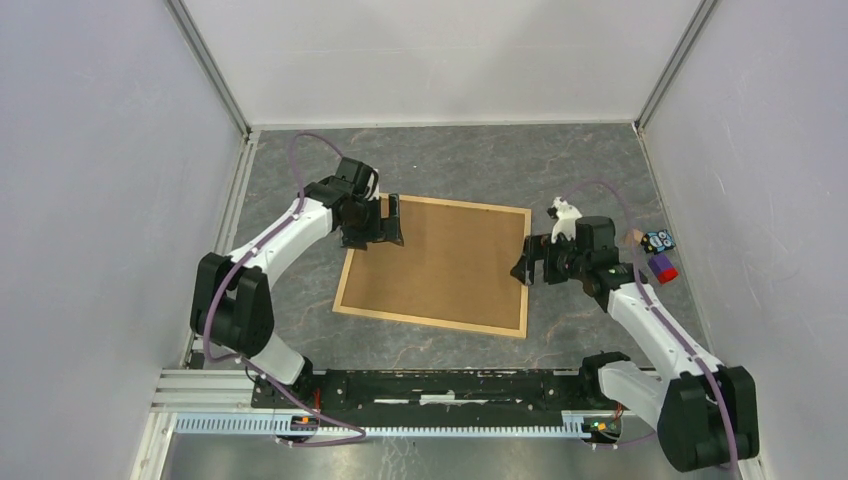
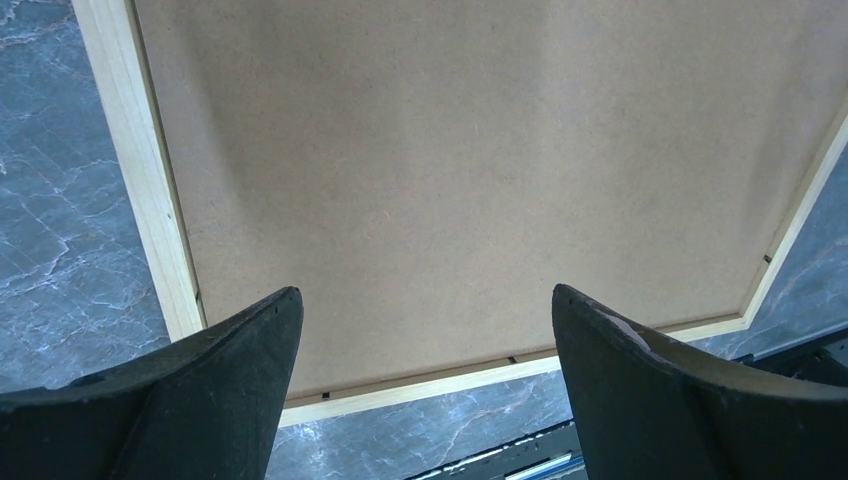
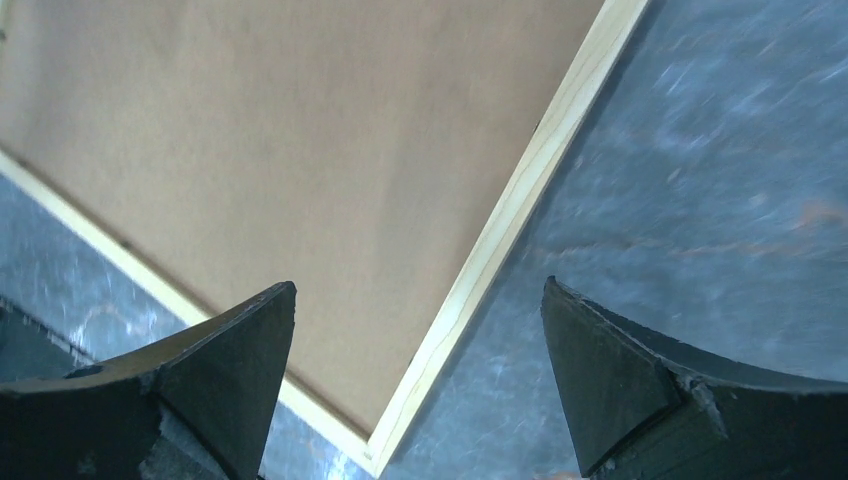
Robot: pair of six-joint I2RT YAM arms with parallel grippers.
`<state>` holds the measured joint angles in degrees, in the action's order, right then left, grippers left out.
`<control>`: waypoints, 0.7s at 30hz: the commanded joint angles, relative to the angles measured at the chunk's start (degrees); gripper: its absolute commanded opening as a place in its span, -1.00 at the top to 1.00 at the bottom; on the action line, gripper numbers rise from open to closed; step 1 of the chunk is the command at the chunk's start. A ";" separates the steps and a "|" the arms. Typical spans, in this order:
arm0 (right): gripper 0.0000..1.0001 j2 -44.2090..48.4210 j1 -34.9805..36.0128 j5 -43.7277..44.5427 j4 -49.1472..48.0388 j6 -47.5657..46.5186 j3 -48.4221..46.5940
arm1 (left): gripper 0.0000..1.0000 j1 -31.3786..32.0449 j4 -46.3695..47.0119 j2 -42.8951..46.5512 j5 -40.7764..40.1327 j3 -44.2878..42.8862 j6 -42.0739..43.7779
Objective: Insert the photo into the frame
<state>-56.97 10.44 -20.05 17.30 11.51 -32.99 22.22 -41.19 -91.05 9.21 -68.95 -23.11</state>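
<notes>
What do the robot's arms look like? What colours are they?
The left arm and the right arm have smooth white shells with chunky black joints. A thin purple cable loops along each one. Each arm ends in a black two-finger tool, the left tool and the right tool, broad, curved and tapering to a point.

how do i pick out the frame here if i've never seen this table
Start at the middle of the grey marbled table. The frame lies flat there, a large rectangle of thin pale wood strips around a plain brown board. Nothing else comes near its size; the small coloured blocks off to the right are tiny.
</notes>
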 commanded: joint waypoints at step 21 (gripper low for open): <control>-0.96 3.88 0.29 16.38 14.92 0.50 -4.76 | -0.96 -10.76 2.29 1.95 -8.25 1.38 4.25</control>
<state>-52.84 10.66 -5.08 33.82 10.15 -37.58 13.02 -37.82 -85.84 3.70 -63.99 -22.57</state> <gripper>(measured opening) 0.979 0.989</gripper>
